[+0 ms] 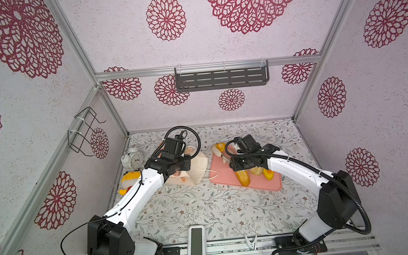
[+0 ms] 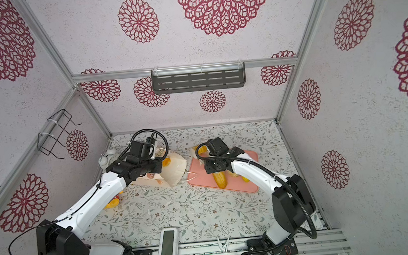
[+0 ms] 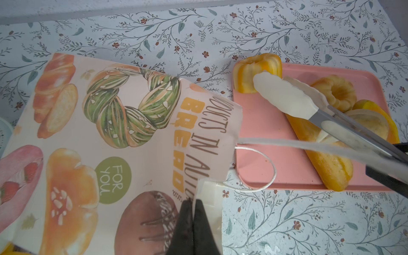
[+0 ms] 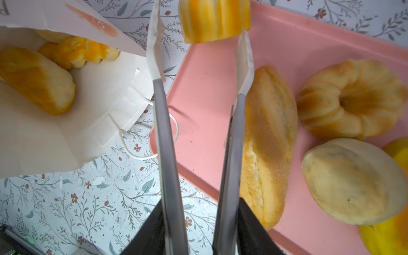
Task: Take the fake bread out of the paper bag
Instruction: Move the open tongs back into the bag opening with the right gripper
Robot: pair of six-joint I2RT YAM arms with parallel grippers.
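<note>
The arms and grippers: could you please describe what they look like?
The left arm and right arm have white shells between boxy black joints. A ribbed black hose loops over each wrist; a thin black cable trails from the left arm's base joint. The left gripper and right gripper have black tapered fingers.

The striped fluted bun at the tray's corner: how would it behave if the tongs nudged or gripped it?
The fluted bun sits at the rim of the pink tray, so a nudge could tip or roll it off. Its glossy ribs look slippery for the tongs. Being fake, it is probably light.
</note>
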